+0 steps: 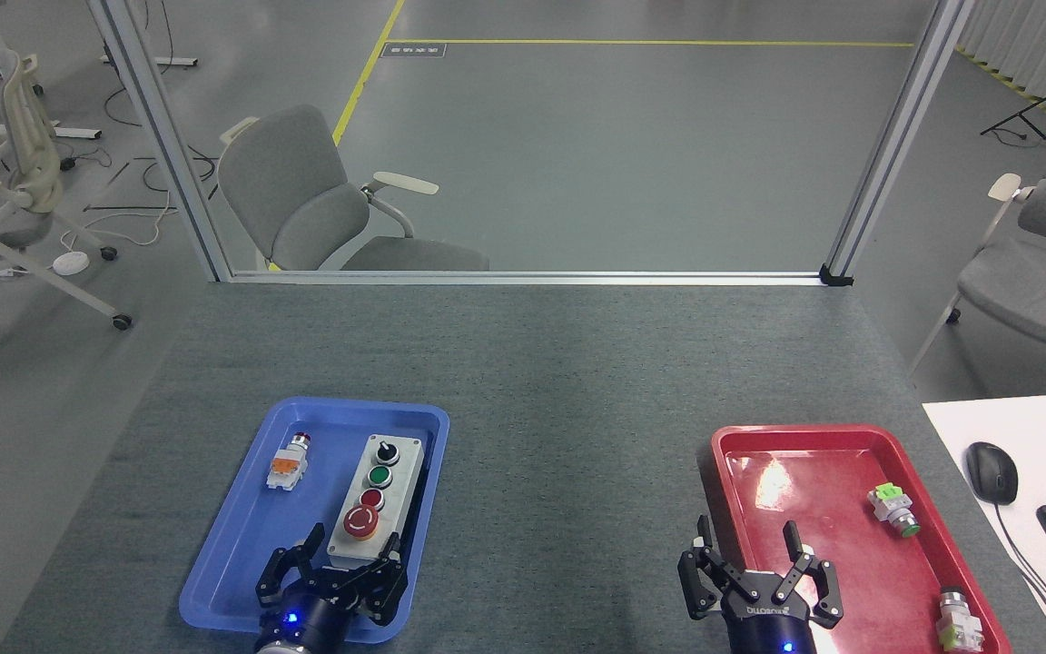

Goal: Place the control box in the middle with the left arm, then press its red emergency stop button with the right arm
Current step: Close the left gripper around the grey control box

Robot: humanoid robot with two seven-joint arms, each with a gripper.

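1. Two pincers are being held low at the near edge: the left pincer (330,581), fingers spread apart, is being aimed at the near end of the control box (372,504), probably for a grasp.
2. The box is lying in the blue tray (241,554), its emergency stop button (360,521) nearest the pincer.
3. The right pincer (759,581), fingers apart and empty, is being kept waiting by the red tray (814,445).
4. The grey worktop (559,381) middle is being left bare; chairs are standing beyond.

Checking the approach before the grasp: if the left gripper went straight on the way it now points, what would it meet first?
Probably the near end of the control box in the blue tray; the open left gripper straddles it, though height is unclear.
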